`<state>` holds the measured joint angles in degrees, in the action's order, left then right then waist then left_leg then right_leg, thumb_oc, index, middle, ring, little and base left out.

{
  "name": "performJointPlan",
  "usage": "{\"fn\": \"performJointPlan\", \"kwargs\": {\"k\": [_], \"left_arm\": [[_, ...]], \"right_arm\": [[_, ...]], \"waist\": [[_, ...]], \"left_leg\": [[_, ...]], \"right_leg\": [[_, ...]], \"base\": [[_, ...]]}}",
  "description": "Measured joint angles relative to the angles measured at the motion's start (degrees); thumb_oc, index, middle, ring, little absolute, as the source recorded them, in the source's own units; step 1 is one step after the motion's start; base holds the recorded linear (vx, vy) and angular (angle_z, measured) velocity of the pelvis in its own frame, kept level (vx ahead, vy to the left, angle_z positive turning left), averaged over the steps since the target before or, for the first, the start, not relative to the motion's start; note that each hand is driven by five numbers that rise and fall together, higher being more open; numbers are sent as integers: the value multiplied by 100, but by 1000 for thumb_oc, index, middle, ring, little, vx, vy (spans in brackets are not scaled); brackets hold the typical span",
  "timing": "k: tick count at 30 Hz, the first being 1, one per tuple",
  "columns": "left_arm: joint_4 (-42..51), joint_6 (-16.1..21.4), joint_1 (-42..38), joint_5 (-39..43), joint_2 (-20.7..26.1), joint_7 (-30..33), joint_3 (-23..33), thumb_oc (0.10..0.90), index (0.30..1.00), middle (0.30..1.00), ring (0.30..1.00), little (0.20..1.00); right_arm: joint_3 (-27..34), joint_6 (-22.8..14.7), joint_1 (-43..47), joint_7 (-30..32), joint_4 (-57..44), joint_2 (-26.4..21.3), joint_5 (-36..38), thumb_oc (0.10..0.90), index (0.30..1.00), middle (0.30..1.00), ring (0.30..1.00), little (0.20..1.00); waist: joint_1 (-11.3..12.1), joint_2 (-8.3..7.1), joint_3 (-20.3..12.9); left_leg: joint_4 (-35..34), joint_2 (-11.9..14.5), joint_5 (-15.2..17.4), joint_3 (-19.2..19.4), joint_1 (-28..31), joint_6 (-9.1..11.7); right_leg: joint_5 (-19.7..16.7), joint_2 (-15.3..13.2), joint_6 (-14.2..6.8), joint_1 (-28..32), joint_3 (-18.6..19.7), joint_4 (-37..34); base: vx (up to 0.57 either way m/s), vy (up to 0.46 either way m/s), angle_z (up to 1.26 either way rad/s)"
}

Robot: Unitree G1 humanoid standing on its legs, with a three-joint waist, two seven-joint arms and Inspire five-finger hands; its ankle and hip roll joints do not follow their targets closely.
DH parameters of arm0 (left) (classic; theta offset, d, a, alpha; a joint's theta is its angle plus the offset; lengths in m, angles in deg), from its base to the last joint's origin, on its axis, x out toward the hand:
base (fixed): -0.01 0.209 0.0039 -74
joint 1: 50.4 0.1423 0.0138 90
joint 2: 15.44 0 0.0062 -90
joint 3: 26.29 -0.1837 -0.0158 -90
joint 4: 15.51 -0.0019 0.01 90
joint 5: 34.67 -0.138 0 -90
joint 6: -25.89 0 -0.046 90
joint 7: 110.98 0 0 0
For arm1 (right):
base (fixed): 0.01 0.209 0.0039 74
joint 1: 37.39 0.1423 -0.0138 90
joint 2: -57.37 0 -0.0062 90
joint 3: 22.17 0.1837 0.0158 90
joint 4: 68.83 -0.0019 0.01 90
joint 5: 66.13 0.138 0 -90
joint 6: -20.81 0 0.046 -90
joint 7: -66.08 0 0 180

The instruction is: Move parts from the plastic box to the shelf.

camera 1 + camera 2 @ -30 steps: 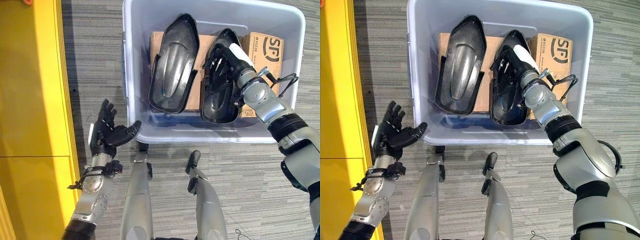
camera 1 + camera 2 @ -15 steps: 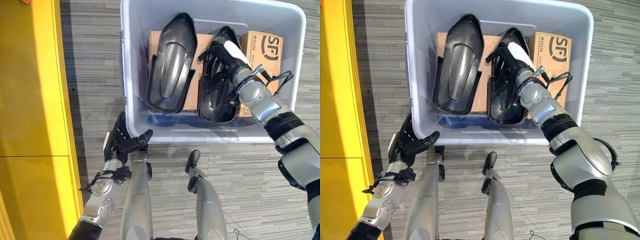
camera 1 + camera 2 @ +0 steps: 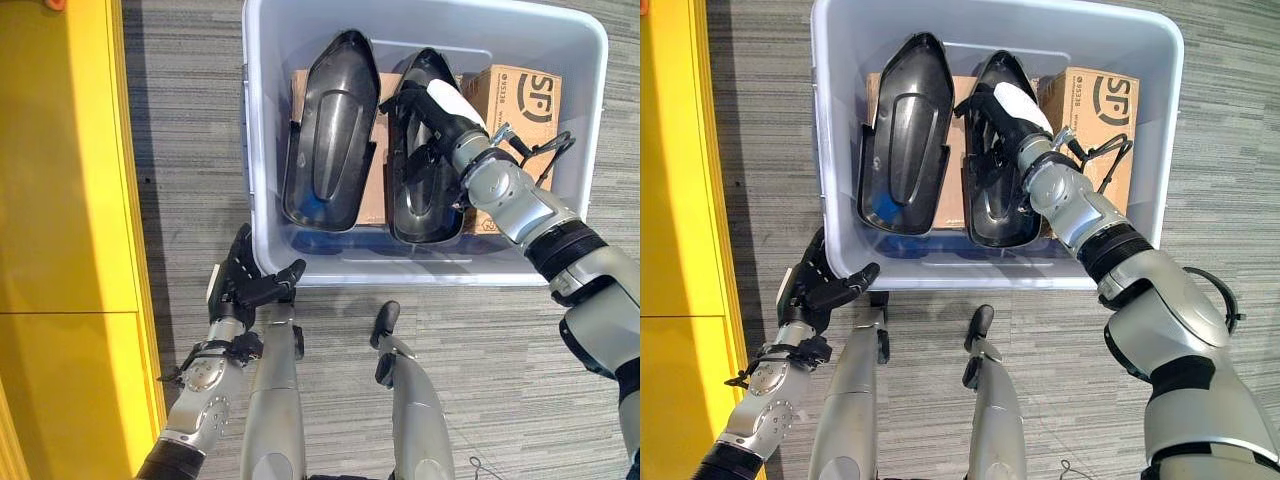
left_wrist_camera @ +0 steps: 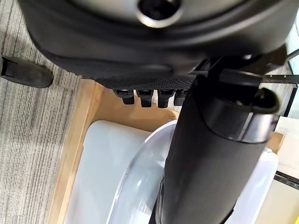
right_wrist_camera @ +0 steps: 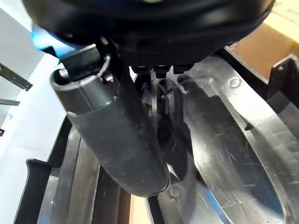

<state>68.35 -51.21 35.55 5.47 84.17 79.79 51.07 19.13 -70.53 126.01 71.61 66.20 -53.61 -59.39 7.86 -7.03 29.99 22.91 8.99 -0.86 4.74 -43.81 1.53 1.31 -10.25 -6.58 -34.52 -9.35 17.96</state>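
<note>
Grey striped carpet (image 3: 190,120) covers the floor; yellow shelf (image 3: 60,200) runs along the L edge of the head views. Left hand (image 3: 240,285) hangs low just outside the near-L corner of the plastic box (image 3: 262,120), palm inward, fingers spread and relaxed, thumb pointing toward the box wall, holding nothing. W/ respect to 0.5 s ago it sits at the same spot; 1 s ago it was further L, nearer the shelf.

Inside the box: 2 black moulded parts, both leaning nose-up on 2 cardboard cartons. L part (image 3: 330,130) lies untouched against the L carton (image 3: 372,150). R part (image 3: 420,160) stands just beside it, w/ the R carton (image 3: 520,110) at the box's R end.

Right hand (image 3: 1005,105) reaches in from the R side, arm bent, white-covered back of the hand on top. Its wrist view shows the thumb laid along the part's glossy inner face and the fingertips (image 5: 161,70) pressed into the hollow; whether they are clamped on it cannot be told. Vs 1 s ago both parts and the hand have shifted L in the box.
</note>
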Motion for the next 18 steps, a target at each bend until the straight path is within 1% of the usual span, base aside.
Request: {"fn": "performJointPlan", "kwargs": {"k": [5,12,18], "left_arm": [[-9,0,-22,3,1,1,8,900,1000,1000,1000,1000],[-66,-41,-5,4,11,8,8,900,1000,1000,1000,1000],[-66,-44,1,4,15,4,-2,900,1000,1000,1000,1000]], "right_arm": [[-6,19,7,-5,-73,-29,1,900,1000,1000,1000,1000],[-22,21,70,-20,-490,-177,-8,900,1000,1000,1000,1000],[-214,14,197,-51,-510,-290,-130,900,1000,1000,1000,1000]], "waist": [[-3,0,0],[-5,0,0],[-2,0,0]], "left_leg": [[1,2,-44,-37,17,12],[-32,3,-74,-28,202,20],[-30,1,-85,-37,206,19]], "right_leg": [[12,1,3,2,-22,75],[15,-2,7,144,-3,108],[11,-2,10,161,-11,109]], "base": [[-3,3,2],[0,0,0],[-27,7,0]]}}
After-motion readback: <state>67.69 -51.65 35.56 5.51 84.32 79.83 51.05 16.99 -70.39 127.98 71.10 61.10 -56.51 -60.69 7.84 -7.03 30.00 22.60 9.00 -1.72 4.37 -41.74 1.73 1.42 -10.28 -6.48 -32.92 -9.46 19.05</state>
